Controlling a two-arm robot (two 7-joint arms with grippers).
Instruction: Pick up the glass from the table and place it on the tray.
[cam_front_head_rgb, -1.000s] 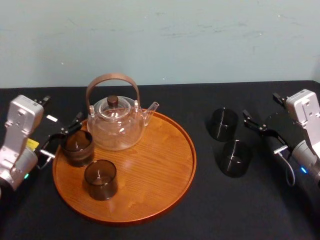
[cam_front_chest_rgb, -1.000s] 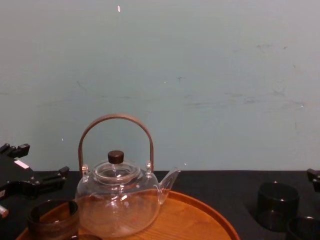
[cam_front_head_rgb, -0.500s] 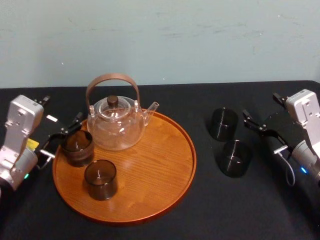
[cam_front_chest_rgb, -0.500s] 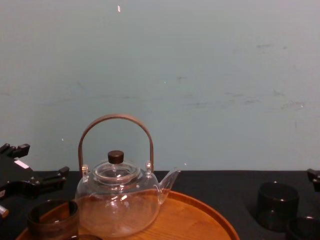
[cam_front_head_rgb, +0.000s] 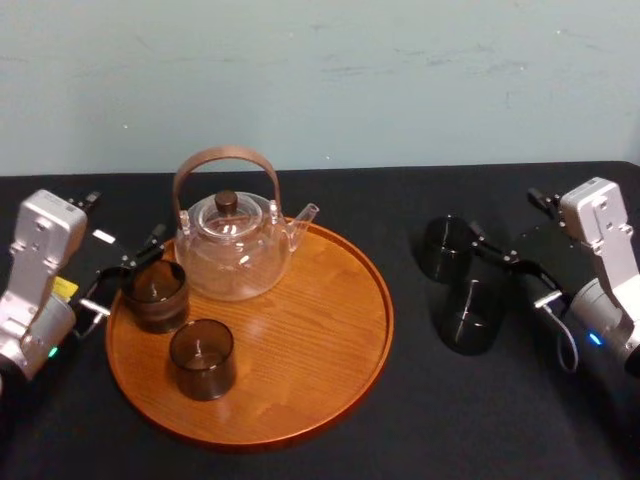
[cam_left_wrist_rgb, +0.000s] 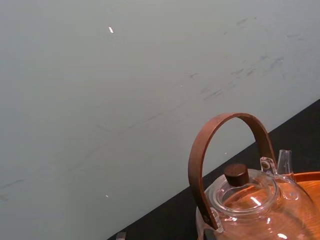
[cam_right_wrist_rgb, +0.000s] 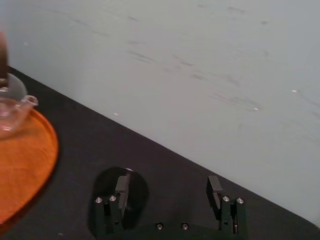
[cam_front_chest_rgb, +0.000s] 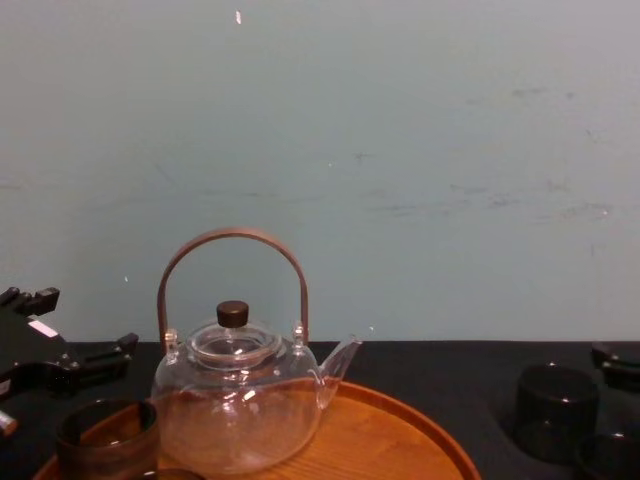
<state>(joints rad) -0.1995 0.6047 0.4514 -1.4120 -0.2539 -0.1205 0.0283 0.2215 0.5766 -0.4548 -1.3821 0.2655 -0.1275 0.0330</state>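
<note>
The tray is sitting left of centre on the table, carrying the teapot at its upper left and, below that, the upper tray glass and lower tray glass. At centre right, the far glass is standing just behind the near glass.

teapot crowds the tray; right half open.

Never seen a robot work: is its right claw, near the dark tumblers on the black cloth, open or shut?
Open: the right claw has its two black fingers standing wide apart, closed on nothing.
</note>
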